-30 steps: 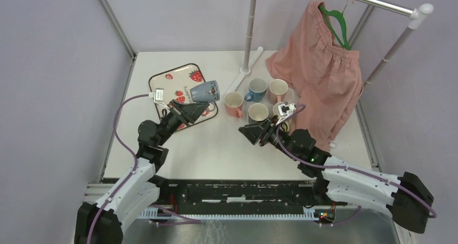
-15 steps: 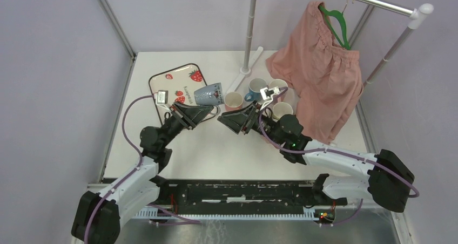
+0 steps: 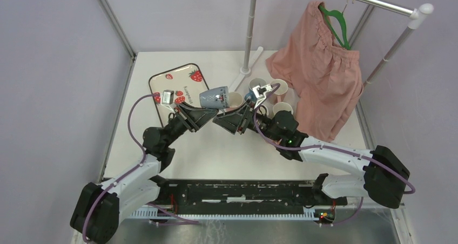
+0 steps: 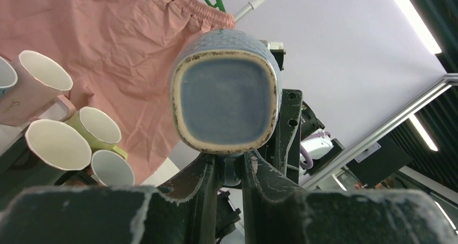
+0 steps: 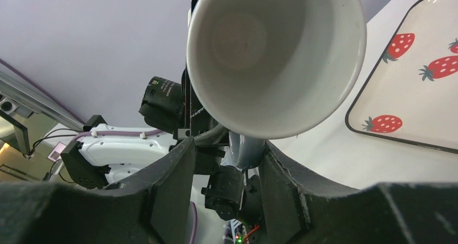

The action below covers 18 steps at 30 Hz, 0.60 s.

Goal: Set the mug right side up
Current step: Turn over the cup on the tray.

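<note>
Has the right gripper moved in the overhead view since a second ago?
Yes. The right gripper has swung left, toward the strawberry tray, and now sits right under the blue mug.

Two arms, white shells with black joints: left arm [image 3: 132,179], right arm [image 3: 335,156]. A purple cable [image 3: 129,126] runs back from each tool. Small white wrist camera [image 3: 168,97] just behind the fingers [image 4: 197,182]. Left gripper [image 4: 229,165] and right gripper [image 5: 227,147] are black, matte, wedge-shaped, with scuffed edges.
</note>
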Motion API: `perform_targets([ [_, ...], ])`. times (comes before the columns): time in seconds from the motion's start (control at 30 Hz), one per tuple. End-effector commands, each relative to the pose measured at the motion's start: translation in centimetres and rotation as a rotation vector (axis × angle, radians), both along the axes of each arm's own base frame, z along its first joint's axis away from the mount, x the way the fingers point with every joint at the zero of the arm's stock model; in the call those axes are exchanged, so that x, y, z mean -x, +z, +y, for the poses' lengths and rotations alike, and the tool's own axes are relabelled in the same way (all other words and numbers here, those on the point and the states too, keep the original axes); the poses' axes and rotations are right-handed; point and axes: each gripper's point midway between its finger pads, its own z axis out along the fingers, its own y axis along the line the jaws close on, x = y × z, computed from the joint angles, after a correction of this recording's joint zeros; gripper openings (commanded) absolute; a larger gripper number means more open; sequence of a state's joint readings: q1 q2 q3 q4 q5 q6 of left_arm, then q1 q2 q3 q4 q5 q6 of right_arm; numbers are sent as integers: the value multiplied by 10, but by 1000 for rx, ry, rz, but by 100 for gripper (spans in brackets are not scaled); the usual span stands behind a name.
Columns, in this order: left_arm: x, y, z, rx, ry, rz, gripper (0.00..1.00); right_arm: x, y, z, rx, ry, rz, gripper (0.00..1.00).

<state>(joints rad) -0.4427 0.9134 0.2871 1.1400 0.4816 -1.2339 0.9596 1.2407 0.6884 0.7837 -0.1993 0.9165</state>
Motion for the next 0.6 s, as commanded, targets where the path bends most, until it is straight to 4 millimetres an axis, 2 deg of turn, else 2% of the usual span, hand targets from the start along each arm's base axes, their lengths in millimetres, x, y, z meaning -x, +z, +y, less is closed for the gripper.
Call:
perform_targets([
  [0.0,20,29,1,55,-55,-107,2,4,31,-2,-50,18,-62,51],
  [0.23,23,27,3,58,-50,-107,2,1,34,-9,-63,-4,-58,42],
  [0.57,25,28,1,53,-59,-114,2,1,32,-7,-59,7,-44,33],
])
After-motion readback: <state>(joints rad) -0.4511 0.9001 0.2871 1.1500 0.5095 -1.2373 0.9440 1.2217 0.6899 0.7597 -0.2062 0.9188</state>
